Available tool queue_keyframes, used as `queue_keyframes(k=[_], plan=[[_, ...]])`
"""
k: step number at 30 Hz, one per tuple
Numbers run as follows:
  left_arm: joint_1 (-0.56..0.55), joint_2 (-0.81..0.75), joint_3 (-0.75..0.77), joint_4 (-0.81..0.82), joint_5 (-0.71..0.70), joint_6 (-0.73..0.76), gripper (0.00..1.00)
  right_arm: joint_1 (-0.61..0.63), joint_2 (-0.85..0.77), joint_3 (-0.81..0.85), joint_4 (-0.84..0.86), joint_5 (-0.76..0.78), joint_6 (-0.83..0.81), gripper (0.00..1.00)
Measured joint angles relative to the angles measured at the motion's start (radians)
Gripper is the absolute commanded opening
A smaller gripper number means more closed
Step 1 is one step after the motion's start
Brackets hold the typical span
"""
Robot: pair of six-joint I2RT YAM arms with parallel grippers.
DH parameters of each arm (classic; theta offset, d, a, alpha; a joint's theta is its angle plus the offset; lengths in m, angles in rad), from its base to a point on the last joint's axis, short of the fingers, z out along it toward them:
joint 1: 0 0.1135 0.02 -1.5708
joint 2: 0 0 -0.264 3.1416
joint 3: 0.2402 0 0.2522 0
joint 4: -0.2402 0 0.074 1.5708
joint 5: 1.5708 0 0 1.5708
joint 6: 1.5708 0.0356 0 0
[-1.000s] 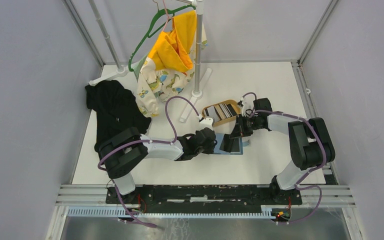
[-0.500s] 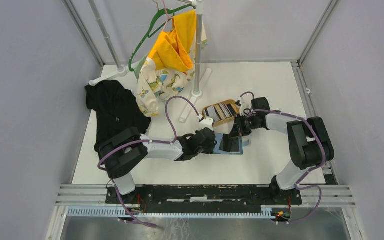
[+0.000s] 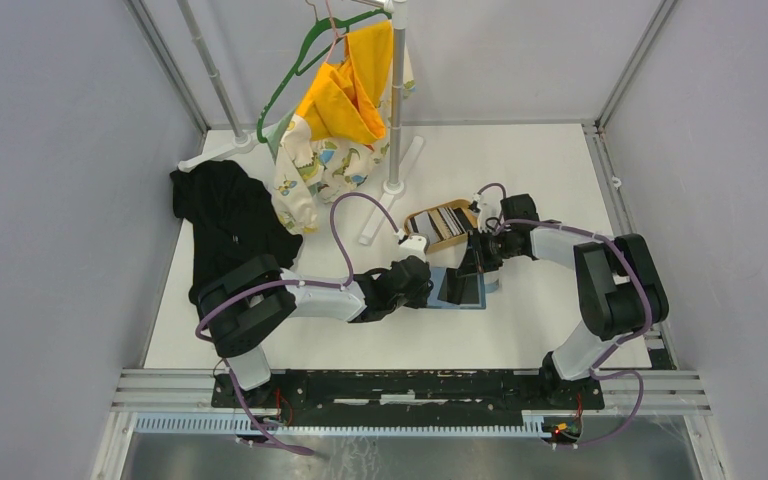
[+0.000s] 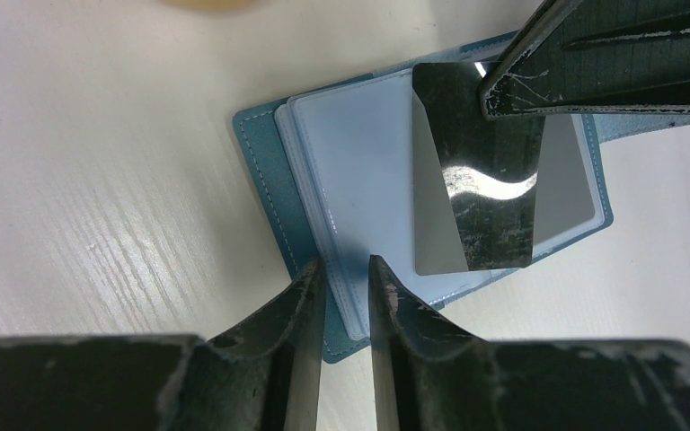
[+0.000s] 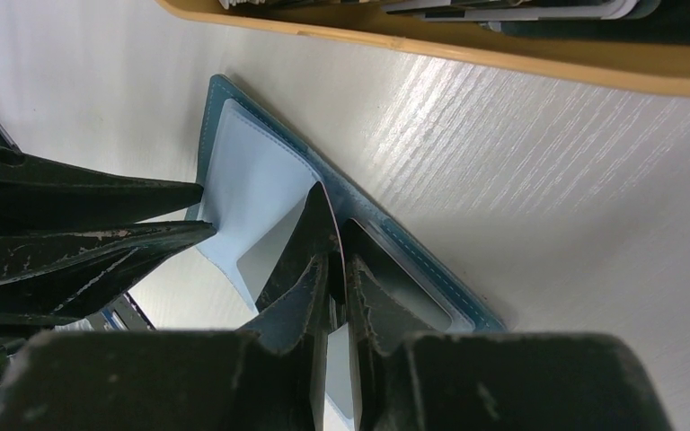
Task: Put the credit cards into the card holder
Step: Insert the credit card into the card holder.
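Note:
The teal card holder [image 3: 441, 275] lies open on the table, its light blue inside up [image 4: 359, 162]. My left gripper [image 4: 343, 269] is shut on the holder's near edge and inner leaves; in the top view it [image 3: 428, 283] is at the holder's left. My right gripper [image 5: 335, 269] is shut on a glossy dark credit card [image 4: 476, 197], held on edge with its lower end against the holder's pocket side [image 5: 252, 171]. In the top view the right gripper [image 3: 472, 262] is right above the holder. More credit cards [image 3: 448, 220] lie striped in the tan tray.
The oval tan wooden tray [image 3: 440, 243] sits just beyond the holder, its rim [image 5: 467, 49] close to my right gripper. A garment stand [image 3: 395, 120] with hung clothes is at the back. A black cloth [image 3: 225, 215] lies at the left.
My right gripper with the dark card has shifted very slightly left over the holder. The left gripper and the holder have not moved.

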Motion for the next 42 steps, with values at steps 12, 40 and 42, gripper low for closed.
queue_keyframes(k=[12, 40, 42], plan=[[0.000, -0.004, -0.016, 0.027, 0.003, 0.002, 0.32, 0.005, -0.041, -0.018, -0.012, 0.038, -0.019, 0.14], [0.000, -0.008, -0.031, 0.056, 0.014, 0.032, 0.33, 0.017, 0.061, 0.097, -0.138, 0.016, -0.044, 0.14], [0.000, -0.009, -0.033, 0.058, 0.015, 0.032, 0.33, 0.018, 0.061, 0.098, -0.142, 0.018, -0.047, 0.14]])
